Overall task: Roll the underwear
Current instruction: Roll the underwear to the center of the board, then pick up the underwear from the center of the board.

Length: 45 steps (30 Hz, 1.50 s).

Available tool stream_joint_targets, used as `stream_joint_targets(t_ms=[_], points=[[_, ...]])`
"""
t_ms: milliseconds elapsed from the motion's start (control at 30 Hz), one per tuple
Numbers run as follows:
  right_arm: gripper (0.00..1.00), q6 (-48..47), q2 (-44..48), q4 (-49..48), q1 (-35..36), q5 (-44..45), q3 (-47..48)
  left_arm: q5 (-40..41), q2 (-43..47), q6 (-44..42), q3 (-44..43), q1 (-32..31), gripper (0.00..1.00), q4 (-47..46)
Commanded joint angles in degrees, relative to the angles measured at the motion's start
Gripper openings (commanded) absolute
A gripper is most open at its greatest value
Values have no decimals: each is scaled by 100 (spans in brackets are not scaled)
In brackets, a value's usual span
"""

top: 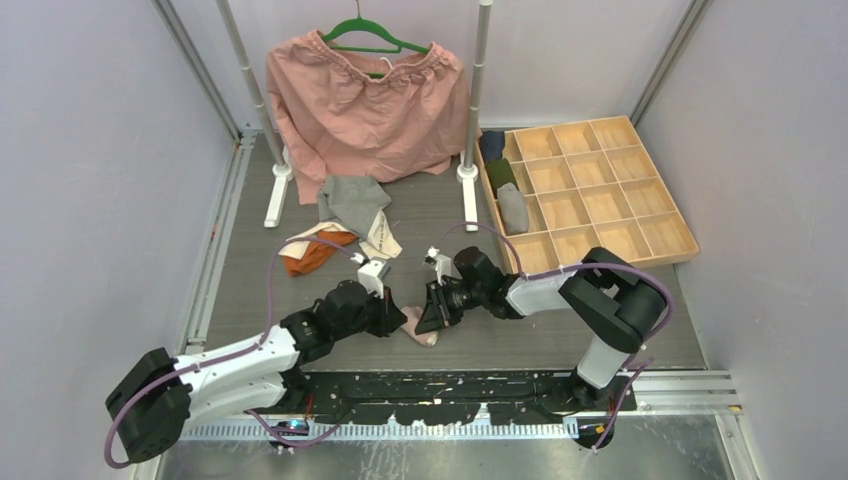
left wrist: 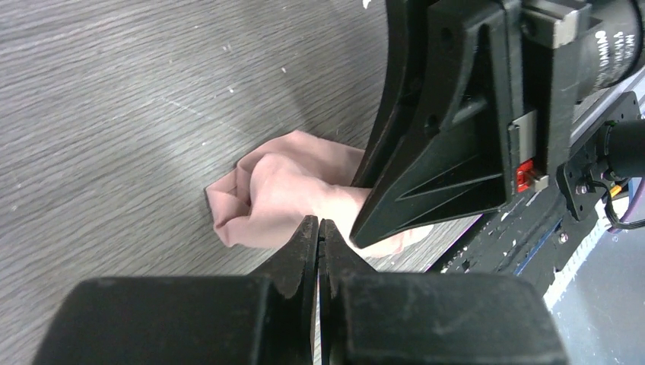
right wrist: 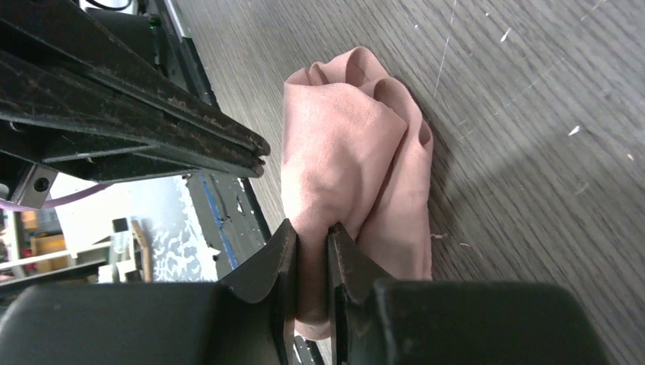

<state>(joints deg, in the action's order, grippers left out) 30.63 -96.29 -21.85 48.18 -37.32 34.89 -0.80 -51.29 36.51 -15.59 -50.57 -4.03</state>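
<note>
A crumpled dusty-pink cloth underwear piece [right wrist: 350,152] is lying on the grey wood-grain counter [right wrist: 532,114], near its front edge. One fold is being pinched by the narrowed right hand [right wrist: 312,228], the bundle's long axis running in line with that hand. The left hand [left wrist: 319,222] is being held fully closed, empty, just beside the cloth.

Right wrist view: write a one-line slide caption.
Right gripper pinches a fold of the dusty pink underwear on the grey table, with the shut left gripper close beside.
</note>
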Motion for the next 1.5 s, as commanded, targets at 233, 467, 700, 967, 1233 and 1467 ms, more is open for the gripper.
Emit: stream_joint_targets(t_ms=[233, 467, 700, 967, 1233, 1467], points=[[19, 1100, -525, -1210, -226, 117, -493, -324, -765, -205, -394, 3, 1, -837], [31, 1022, -404, -974, -249, 472, -585, -303, -1001, -168, -250, 3, 1, -992], [39, 710, -11, -353, -248, 726, -488, -381, -1440, -159, -244, 3, 1, -1090], [53, 474, 660, 227, -249, 933, -360, -351, -1567, -140, -88, 3, 1, -1099], [57, -619, 1513, 1820, -249, 1468, 106, -331, -1599, -121, -49, 3, 1, -1115], [70, -1648, 1617, 2787, -250, 1521, 523, -306, -1623, -118, -58, 3, 1, -1117]])
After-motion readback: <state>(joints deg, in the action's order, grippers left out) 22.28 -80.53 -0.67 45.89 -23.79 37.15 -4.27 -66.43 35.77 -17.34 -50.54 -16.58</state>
